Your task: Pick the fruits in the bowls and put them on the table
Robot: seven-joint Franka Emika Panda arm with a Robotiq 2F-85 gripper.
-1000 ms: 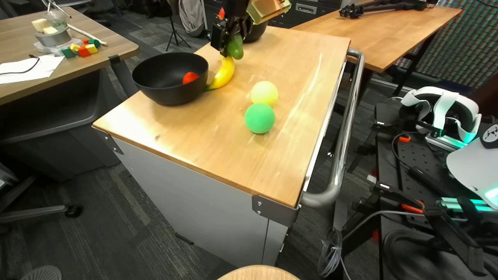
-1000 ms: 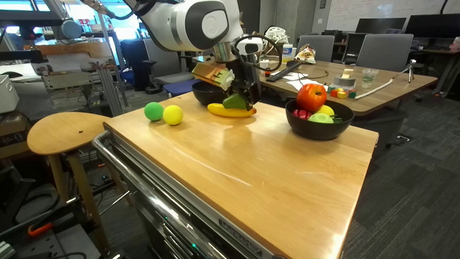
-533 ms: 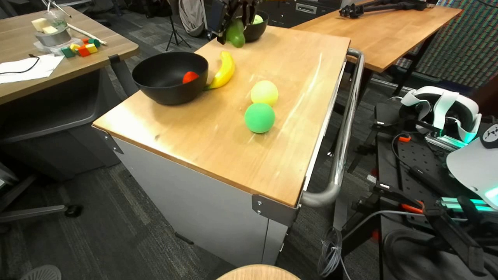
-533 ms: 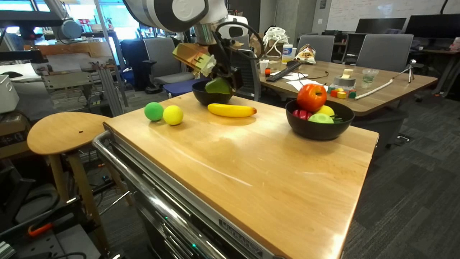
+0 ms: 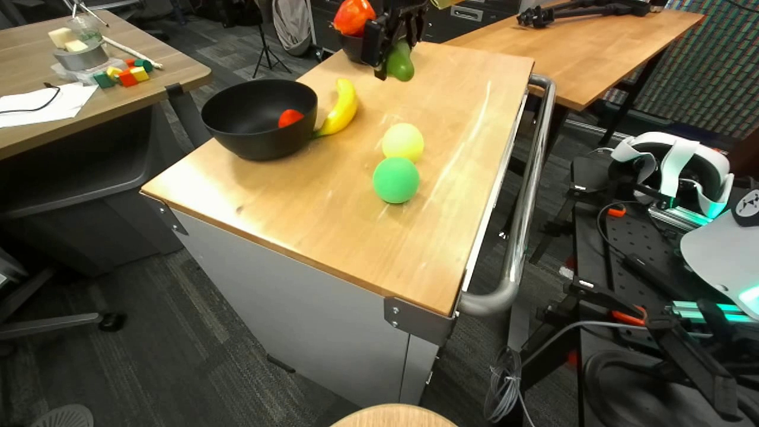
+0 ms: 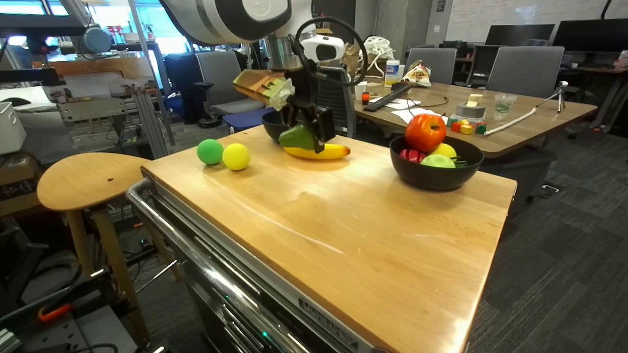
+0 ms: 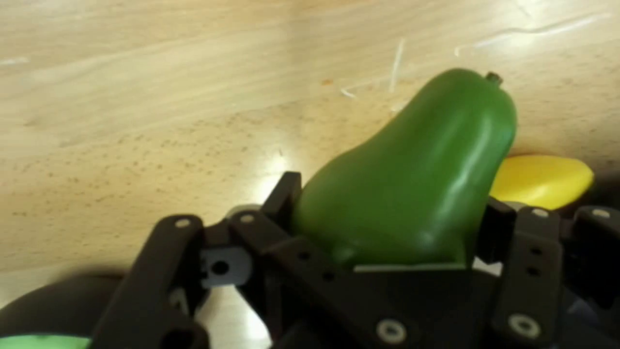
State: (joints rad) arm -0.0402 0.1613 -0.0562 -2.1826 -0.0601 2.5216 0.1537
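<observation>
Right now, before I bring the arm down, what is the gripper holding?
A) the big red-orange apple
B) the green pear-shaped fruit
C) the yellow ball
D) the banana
B: in the wrist view the green pear-shaped fruit sits between the jaws of the gripper, while in an exterior view the banana lies on the table.

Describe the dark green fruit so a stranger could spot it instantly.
Find the wood-topped table with the metal handle. Above its top, a black claw grips the dark green fruit. Its pear shape sets it apart from the curved yellow banana and round green ball.
</observation>
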